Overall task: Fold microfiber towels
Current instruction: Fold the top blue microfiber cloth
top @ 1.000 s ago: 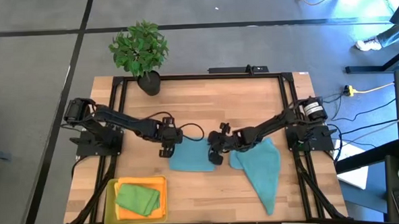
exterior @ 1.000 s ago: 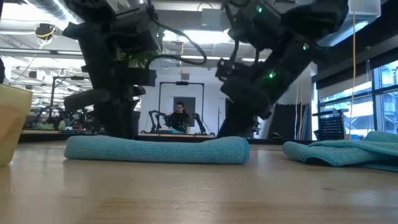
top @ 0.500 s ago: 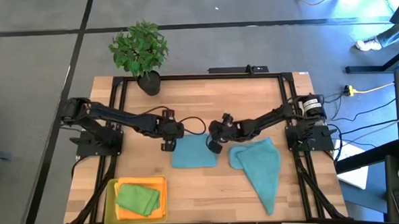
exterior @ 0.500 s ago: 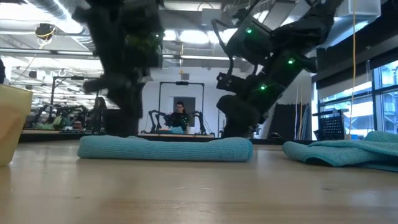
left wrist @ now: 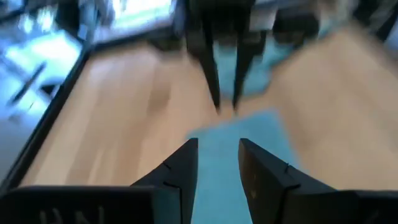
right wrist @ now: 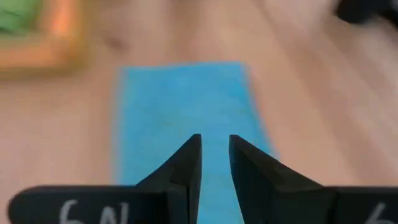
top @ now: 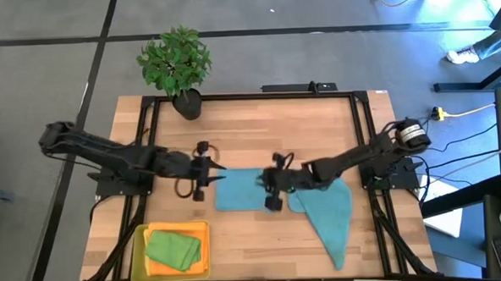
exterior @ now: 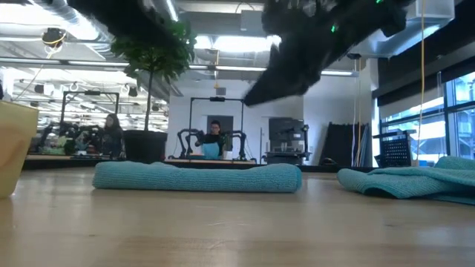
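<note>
Folded teal towel [top: 241, 193] lying flat at centre of the high frame, on the wooden desk [top: 259, 132] — a neat rectangle. Seen in the low view as a long rolled-looking bar [exterior: 197, 177] across mid-frame. Second teal towel [top: 328, 210], unfolded and rumpled, just right of the first, trailing toward lower right; shows at the right edge of the low view [exterior: 412, 180]. Green towel [top: 172, 249], folded, inside the yellow tray [top: 137, 247] at lower left of the high frame; tray corner at the left edge of the low view [exterior: 15, 148].

Left claw [top: 200, 171] just off the folded towel's left edge, raised clear of the cloth. Fingers [left wrist: 180, 171] a small way apart, holding nothing — towel and bare wood visible through the gap.

Right claw [top: 272, 184] over the folded towel's right end, between the two teal cloths. Fingers [right wrist: 186, 163] parted by a narrow slot, gripping nothing; blue cloth [right wrist: 180, 106] spread beyond them. Both arms lifted out of the low view's centre, only dark blurred shapes along its top.

Potted plant [top: 177, 66] at the desk's upper left corner. Seated person [exterior: 214, 138] far off in the room behind, centre of the low view.
</note>
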{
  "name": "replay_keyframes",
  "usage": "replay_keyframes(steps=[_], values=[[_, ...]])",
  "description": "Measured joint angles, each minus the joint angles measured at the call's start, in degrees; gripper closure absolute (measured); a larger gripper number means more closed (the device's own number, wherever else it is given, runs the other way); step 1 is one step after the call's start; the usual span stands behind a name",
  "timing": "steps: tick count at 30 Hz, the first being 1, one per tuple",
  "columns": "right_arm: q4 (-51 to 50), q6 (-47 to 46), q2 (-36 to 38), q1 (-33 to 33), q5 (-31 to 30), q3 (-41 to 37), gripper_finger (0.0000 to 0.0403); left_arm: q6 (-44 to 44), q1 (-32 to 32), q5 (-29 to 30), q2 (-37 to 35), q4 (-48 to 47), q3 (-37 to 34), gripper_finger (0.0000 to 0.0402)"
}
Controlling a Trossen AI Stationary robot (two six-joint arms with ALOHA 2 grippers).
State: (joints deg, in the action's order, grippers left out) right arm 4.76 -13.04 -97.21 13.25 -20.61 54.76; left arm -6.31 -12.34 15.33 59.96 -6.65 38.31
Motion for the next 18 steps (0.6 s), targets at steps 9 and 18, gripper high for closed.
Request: replay_keyframes(steps=[9,18], values=[[14.44,5.73,-1.12,0.28,4.63,0.0,0.0319,-0.15,-3.91,-1.37,-6.38,33.66,-16.59,0.0296],[5.65,-3.23,-5.23,1.09,17.55,-0.06,0.0336,1.55,-4.98,-0.64,-6.7,33.0,-19.44,0.0296]])
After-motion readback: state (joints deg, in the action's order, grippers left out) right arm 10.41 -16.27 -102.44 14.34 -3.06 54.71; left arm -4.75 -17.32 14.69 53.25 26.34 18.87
